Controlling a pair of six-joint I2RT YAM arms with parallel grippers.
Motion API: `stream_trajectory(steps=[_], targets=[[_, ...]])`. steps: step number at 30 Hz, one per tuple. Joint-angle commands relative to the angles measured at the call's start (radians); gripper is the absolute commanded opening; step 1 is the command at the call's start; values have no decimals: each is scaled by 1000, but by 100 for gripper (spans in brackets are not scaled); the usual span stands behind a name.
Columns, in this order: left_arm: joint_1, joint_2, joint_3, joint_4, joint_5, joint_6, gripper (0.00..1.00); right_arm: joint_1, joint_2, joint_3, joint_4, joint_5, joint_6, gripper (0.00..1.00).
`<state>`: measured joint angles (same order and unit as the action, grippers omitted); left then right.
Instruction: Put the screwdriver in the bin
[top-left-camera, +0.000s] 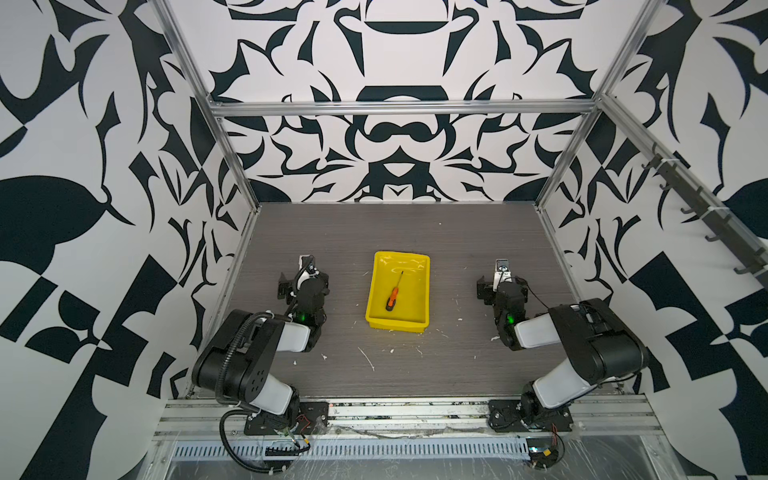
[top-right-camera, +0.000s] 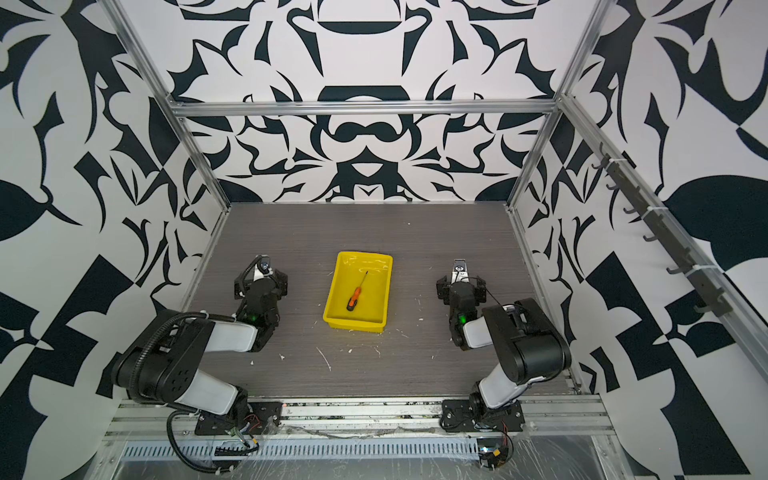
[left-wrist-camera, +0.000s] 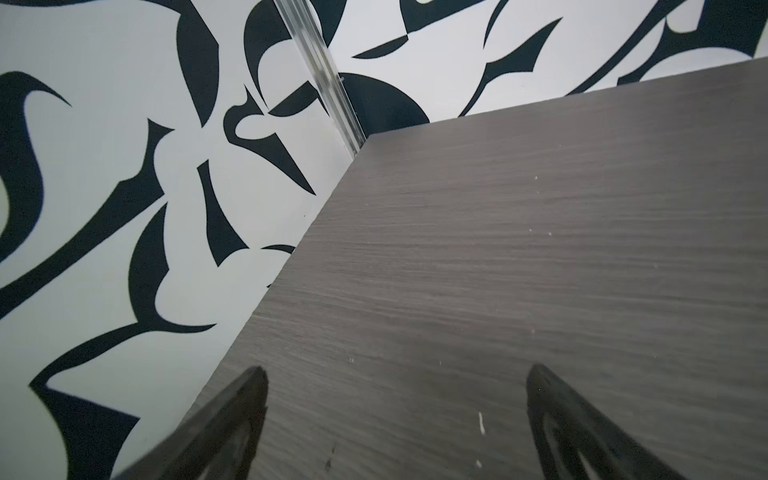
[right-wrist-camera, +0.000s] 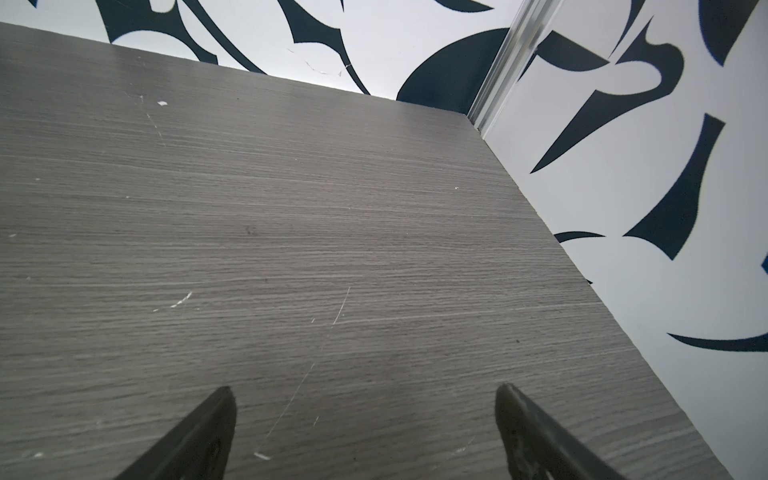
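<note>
Inside the glossy yellow bin (top-left-camera: 397, 327) (top-right-camera: 353, 327), mid-desk (top-left-camera: 457, 249) in both top views, lies the screwdriver (top-left-camera: 392, 297) (top-right-camera: 354, 299): orange handle, black ends, thin dark shaft aimed at the far patterned wall (top-left-camera: 395, 145). The left gripper (left-wrist-camera: 397, 370) and right gripper (right-wrist-camera: 363, 387) hang well apart from it on either side, jaws spread wide, empty. Only the top views show bin and screwdriver; the wrist views show scuffed grey desk and wall.

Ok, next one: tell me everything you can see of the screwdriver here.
The screwdriver is small: orange handle with black end sections, thin dark shaft that looks like metal. In both top views it lies flat on the floor of the yellow bin, handle toward the near wall, shaft slanting away and to the right. Only the bin floor touches it; nothing grips it. Neither wrist view shows it.
</note>
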<state>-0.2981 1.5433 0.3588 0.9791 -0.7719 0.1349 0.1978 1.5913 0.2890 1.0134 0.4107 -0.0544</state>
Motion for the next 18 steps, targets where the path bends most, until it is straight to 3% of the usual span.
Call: stream_trajectory(steps=[1, 3, 5, 9, 11, 13, 16, 18], targets=[[18, 68, 17, 124, 34, 39, 99, -4, -21, 22, 20, 0, 14, 99], [24, 59, 13, 115, 7, 10, 99, -4, -21, 22, 20, 0, 14, 100], [57, 22, -24, 112, 67, -33, 100, -4, -21, 22, 20, 1, 13, 100], [175, -25, -117, 180, 284, -138, 100, -3, -21, 22, 19, -1, 13, 100], [257, 41, -139, 269, 425, -187, 100, -7, -21, 28, 8, -11, 13, 99], [238, 82, -125, 331, 346, -162, 100, -12, -23, 33, -7, -23, 19, 99], [237, -5, -62, 66, 371, -198, 100, -19, -22, 39, -14, -41, 21, 99], [241, 36, -43, 90, 372, -179, 100, -36, -30, 48, -46, -74, 30, 100]])
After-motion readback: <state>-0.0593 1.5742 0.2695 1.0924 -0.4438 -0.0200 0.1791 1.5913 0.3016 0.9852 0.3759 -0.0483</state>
